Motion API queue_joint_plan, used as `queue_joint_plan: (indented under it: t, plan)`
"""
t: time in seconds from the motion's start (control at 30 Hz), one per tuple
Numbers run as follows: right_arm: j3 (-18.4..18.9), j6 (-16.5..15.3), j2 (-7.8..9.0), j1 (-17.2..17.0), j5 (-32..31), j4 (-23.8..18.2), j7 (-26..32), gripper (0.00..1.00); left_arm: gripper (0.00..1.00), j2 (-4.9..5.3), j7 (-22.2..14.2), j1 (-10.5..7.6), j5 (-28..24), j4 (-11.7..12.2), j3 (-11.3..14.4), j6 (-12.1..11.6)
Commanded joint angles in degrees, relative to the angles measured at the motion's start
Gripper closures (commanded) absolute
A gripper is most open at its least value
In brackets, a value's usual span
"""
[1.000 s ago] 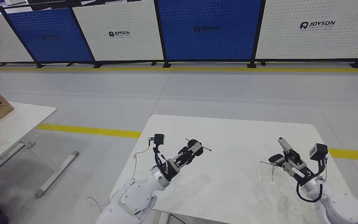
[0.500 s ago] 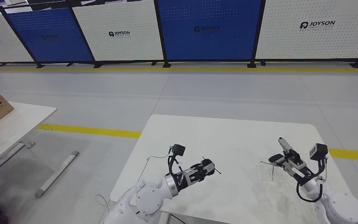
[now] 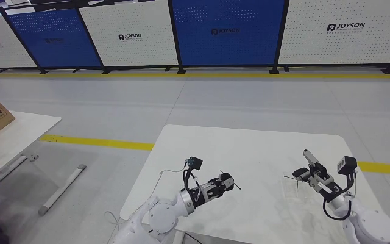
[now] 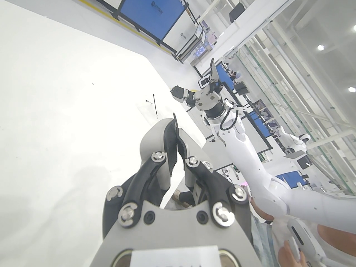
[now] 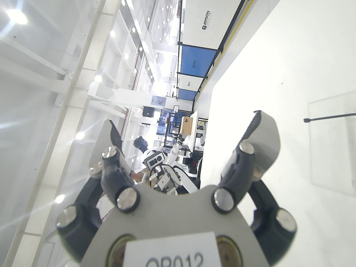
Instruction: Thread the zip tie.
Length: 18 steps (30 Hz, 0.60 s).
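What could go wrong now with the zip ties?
The left gripper pinches a thin zip tie with shut jaws; it could slip or twist. The other zip tie lies flat on a clear sheet, so the right gripper, jaws open, might just skid it away.

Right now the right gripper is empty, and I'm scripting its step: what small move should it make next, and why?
Probably lower the right gripper toward the loose zip tie on the clear sheet and close on it. It is open and empty beside that tie, while the left gripper is shut on a second zip tie, so the loose one looks like the missing piece.
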Motion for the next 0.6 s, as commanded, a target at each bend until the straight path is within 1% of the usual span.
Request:
queue_joint_plan:
  t: [0.0,0.03,0.07,0.1,0.13,0.17,0.57]
  plan:
    - [0.00,0.00,0.00,0.00,0.00,0.00,0.00,0.00,1.00,0.05,0.90,-0.18,5.15,0.23,0.67,1.26]
    - [0.00,0.00,0.00,0.00,0.00,0.00,0.00,0.00,1.00,0.04,1.35,-0.13,6.88,0.19,1.17,1.77]
    - [0.00,0.00,0.00,0.00,0.00,0.00,0.00,0.00,1.00,0.04,0.98,-0.11,8.25,0.34,1.93,2.01]
    - [0.00,0.00,0.00,0.00,0.00,0.00,0.00,0.00,1.00,0.10,-0.14,-0.32,9.58,0.53,2.50,1.91]
    - [0.00,0.00,0.00,0.00,0.00,0.00,0.00,0.00,1.00,0.13,-0.24,-0.63,11.08,0.50,2.80,1.70]
    - [0.00,0.00,0.00,0.00,0.00,0.00,0.00,0.00,1.00,0.09,0.54,-0.53,11.41,0.53,3.13,1.44]
    - [0.00,0.00,0.00,0.00,0.00,0.00,0.00,0.00,1.00,0.09,0.54,-0.53,11.41,0.53,3.13,1.44]
